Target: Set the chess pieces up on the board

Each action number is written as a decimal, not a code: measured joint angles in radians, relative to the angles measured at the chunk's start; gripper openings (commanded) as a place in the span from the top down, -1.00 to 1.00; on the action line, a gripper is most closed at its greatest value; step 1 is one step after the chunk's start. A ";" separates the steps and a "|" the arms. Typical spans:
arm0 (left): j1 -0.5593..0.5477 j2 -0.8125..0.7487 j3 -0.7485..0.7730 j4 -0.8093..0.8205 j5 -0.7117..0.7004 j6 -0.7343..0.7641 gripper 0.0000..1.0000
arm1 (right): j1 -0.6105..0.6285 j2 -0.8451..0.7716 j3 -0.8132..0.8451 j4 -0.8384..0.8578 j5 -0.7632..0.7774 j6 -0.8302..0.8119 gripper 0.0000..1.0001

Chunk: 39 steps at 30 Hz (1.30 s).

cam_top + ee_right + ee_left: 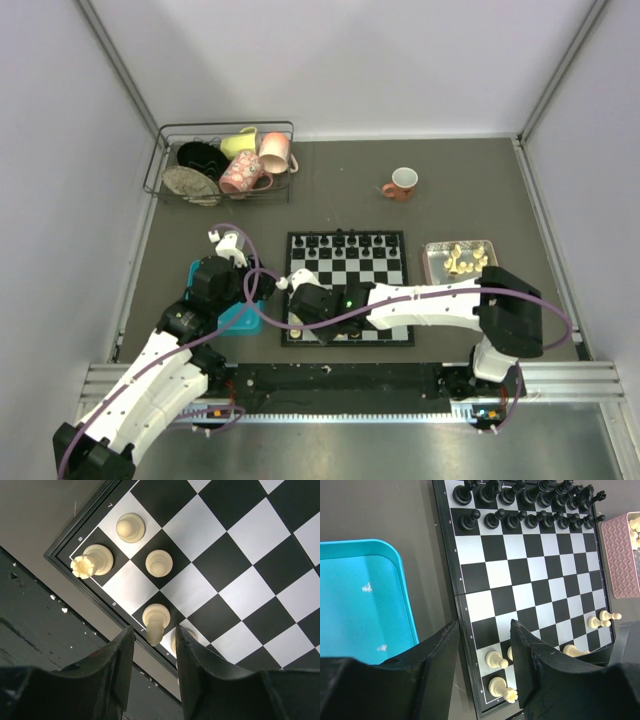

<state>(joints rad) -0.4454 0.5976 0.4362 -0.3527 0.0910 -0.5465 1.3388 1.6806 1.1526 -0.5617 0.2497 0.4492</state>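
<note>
The cream chess pieces [159, 562] were in two groups. A few stood on the near rows of the board [385, 275], and the rest lay loose in the pink tray [432, 270] just right of it. The board lay flat in the middle of the surface [460, 200], with the black pieces [345, 242] lined along its two far rows.

The right wrist view showed the near-left corner closely. Two pawns and a taller crowned piece [92, 560] stood there, and another cream piece [155, 622] stood upright on the near row between the fingers of the right tool [154, 635]. That tool was spread, with a gap on each side of the piece. A further piece was half hidden behind one finger. In the top view this tool and its arm covered most of that corner.

The left wrist view alone showed more cream pieces [602, 620] near the board's right edge. The left tool [484, 625] hung spread and empty over the board's left edge, beside the blue tray [365, 595].

Only the top view showed a wire basket [225, 160] of cups at the far left and a red mug [401, 183] beyond the board.
</note>
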 measured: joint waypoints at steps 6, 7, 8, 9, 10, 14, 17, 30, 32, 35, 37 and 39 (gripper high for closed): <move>0.000 0.000 0.000 0.000 0.000 0.001 -0.03 | 0.000 0.000 0.000 0.001 0.000 -0.002 0.21; 0.000 0.000 0.000 0.000 0.000 0.002 -0.03 | 0.000 0.000 0.000 0.001 0.000 -0.003 0.21; 0.000 0.000 0.000 0.000 -0.001 0.002 -0.03 | 0.000 0.000 0.000 0.001 0.002 -0.003 0.21; 0.000 0.000 0.000 0.000 -0.001 0.002 -0.03 | 0.000 0.000 0.001 0.001 0.003 -0.004 0.21; 0.000 -0.001 0.000 0.000 -0.001 0.002 -0.04 | 0.000 0.000 0.001 0.001 0.006 -0.005 0.21; 0.000 -0.006 0.000 0.000 -0.001 0.003 -0.05 | 0.000 -0.017 0.002 -0.005 0.032 -0.021 0.10; 0.000 -0.006 0.000 0.000 0.000 0.005 -0.05 | -0.008 -0.084 0.001 -0.013 0.057 -0.032 0.07; 0.000 -0.006 0.000 0.000 0.003 0.018 -0.06 | -0.632 -0.615 -0.201 -0.048 0.104 -0.008 0.04; 0.000 -0.006 0.000 0.000 0.003 0.019 -0.06 | -0.793 -0.634 -0.238 -0.068 0.078 0.002 0.04; 0.000 -0.006 0.000 0.000 0.003 0.021 -0.06 | -0.983 -0.638 -0.277 -0.093 0.023 0.008 0.05; 0.000 -0.006 0.000 0.000 0.004 0.021 -0.06 | -1.075 -0.637 -0.293 -0.106 -0.005 0.008 0.06; 0.000 -0.006 0.000 0.000 0.006 0.021 -0.06 | -1.115 -0.632 -0.299 -0.109 -0.020 0.008 0.08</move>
<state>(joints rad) -0.4454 0.5915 0.4362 -0.3527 0.0971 -0.5251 0.2237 1.0489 0.8536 -0.6712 0.2298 0.4568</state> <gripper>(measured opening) 0.527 0.474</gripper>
